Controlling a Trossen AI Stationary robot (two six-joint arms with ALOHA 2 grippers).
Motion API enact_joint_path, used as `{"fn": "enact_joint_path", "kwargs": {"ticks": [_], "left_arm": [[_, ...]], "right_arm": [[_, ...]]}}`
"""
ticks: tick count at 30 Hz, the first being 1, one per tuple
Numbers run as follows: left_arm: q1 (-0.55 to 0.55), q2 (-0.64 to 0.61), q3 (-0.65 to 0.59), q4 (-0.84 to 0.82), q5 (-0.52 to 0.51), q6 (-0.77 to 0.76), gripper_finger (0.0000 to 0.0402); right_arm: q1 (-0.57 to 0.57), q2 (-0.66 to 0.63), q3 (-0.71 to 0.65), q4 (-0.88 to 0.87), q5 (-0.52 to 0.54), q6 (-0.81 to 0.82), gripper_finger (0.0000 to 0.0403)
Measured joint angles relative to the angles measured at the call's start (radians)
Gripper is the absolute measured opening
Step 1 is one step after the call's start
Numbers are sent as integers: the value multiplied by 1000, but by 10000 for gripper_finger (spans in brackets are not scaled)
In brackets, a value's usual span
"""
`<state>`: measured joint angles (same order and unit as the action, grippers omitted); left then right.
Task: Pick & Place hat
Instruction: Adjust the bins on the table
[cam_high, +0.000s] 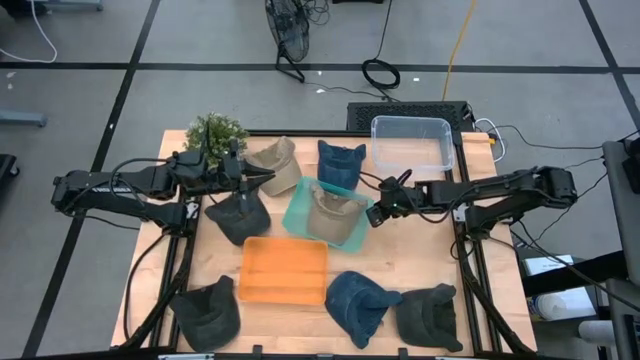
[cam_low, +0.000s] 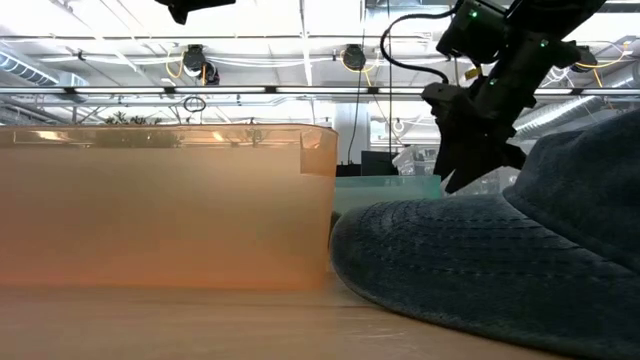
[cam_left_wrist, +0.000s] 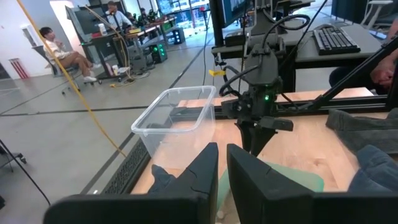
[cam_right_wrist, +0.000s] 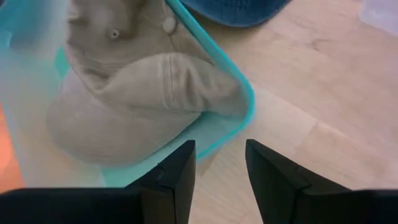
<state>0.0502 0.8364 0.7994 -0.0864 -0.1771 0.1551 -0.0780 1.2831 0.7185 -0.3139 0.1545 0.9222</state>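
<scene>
A tan hat (cam_high: 327, 210) lies in the teal bin (cam_high: 297, 214) at the middle of the table (cam_high: 400, 262). The right gripper (cam_high: 378, 211) hovers just beside the bin's rim, jaws parted and empty, so this hat looks placed. The left gripper (cam_high: 268, 179) hangs near another tan hat (cam_high: 276, 162), jaws narrow and holding nothing. Next probably comes the right gripper turning the teal bin square to the table.

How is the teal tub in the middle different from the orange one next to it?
The teal tub holds a beige cap; the orange tub holds nothing. The teal tub sits turned at an angle to the table's edges, while the orange tub sits nearly square to them. The right gripper is at the teal tub's edge; neither gripper is near the orange tub. Both are shallow, see-through plastic.
</scene>
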Motion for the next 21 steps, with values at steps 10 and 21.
{"fn": "enact_joint_path", "kwargs": {"ticks": [10,21], "left_arm": [[0,0,0,0,0,-1,47],[0,0,0,-2,0,0,47]], "right_arm": [[2,108,3,85,-19,-4,130],[-48,70,0,35,-19,-35,130]]}}
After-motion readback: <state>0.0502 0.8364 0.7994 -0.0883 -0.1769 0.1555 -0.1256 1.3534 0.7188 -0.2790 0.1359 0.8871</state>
